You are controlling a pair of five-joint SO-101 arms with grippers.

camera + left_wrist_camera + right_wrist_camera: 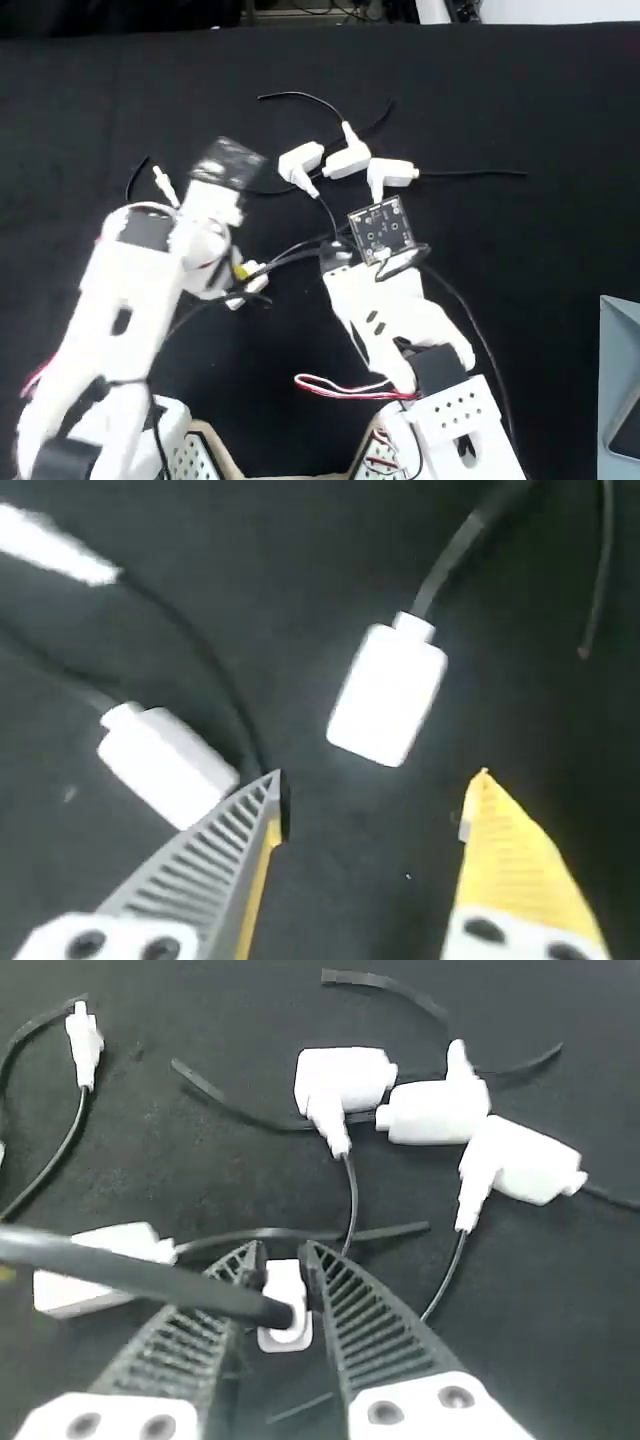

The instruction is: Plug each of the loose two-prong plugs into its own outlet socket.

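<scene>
Three white outlet sockets on black cables lie in a cluster at the table's middle back, and also appear in the right wrist view. My right gripper is shut on a small white plug with a black cable, just in front of that cluster. My left gripper is open over the black cloth, with one white outlet socket just beyond its fingertips and another beside its grey finger. In the high view the left gripper sits left of the right one.
A small white plug on a thin cable lies at the left. A white outlet socket rests near the right gripper. Loose black cables cross the cloth. A grey box stands at the right edge.
</scene>
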